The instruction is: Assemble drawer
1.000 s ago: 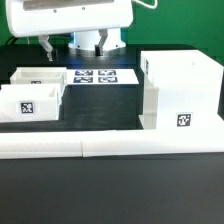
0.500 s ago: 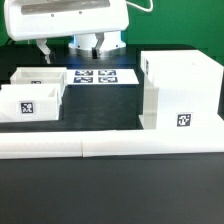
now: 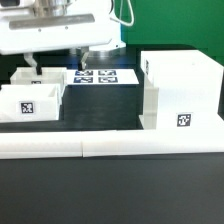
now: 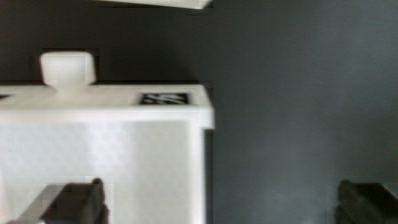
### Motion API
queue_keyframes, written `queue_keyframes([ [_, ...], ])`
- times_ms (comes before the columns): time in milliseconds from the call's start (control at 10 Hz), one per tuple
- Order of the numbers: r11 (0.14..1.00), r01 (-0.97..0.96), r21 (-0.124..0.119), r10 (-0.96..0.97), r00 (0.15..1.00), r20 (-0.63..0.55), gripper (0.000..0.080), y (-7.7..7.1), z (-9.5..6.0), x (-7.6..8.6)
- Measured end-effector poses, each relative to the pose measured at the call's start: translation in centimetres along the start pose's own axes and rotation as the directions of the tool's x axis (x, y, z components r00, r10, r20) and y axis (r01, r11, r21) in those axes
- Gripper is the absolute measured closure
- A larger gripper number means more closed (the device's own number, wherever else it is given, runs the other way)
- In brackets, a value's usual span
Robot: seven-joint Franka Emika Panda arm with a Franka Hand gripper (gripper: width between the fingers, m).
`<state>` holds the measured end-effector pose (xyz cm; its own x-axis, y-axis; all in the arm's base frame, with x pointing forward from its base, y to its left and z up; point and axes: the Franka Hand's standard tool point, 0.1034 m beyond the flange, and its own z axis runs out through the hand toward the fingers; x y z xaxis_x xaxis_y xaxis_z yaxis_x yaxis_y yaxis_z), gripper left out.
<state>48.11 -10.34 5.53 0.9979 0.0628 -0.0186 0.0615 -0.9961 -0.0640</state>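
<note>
Risk: the tool (image 3: 33, 64) is sitting off-centre over the rear tray (image 3: 36, 76). In the wrist view a white body, prob. that same tray, is filling only one side of the gap, w/ its edge running about mid-gap. So one of the fingers (image 4: 71, 200) is lining up over plastic, not beside it. Dropping straight down from here is risking a fingertip landing on the rim and tipping or shoving the tray. It's looking light and open-top, so prob. sliding easily on the dark surface (image 3: 110, 190). The front tray (image 3: 30, 103) is lying just beside it, so a shove is likely knocking that one too. The marker board (image 3: 100, 76) is lying near on the other side, so a wide sweep is risking a clip. The knob (image 4: 68, 70) is looking small and too blurry to judge as a grip pt.

Pose: arm is reaching in from the back, wrist pointing down. The tool is hovering above the tray, not touching as far as I can tell, fingers spread wide and holding nothing.

Drawer case (image 3: 180, 88) is standing at the exterior view's right, well apart from both trays.
</note>
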Motion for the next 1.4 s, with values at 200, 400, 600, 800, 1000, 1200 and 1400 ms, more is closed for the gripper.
queue_keyframes([
  [200,1.000,-0.004,-0.012,0.004,1.000,0.002,0.0150,0.3,1.4,-0.2],
  [400,1.000,0.003,-0.015,-0.002,1.000,0.009,0.0150,0.1,2.4,-0.1],
  [600,1.000,0.010,-0.029,-0.010,1.000,0.005,0.0150,0.0,4.0,-0.1],
  [800,0.999,0.012,-0.038,-0.012,1.000,0.002,0.0150,0.2,4.7,-0.3],
  [1000,0.999,0.013,-0.044,-0.013,1.000,-0.003,0.0150,0.1,5.0,-0.5],
  [1200,0.999,0.014,-0.044,-0.014,1.000,-0.003,0.0354,0.0,5.0,-0.5],
  [1400,0.999,0.014,-0.044,-0.014,1.000,-0.003,0.0533,0.0,5.0,-0.5],
])
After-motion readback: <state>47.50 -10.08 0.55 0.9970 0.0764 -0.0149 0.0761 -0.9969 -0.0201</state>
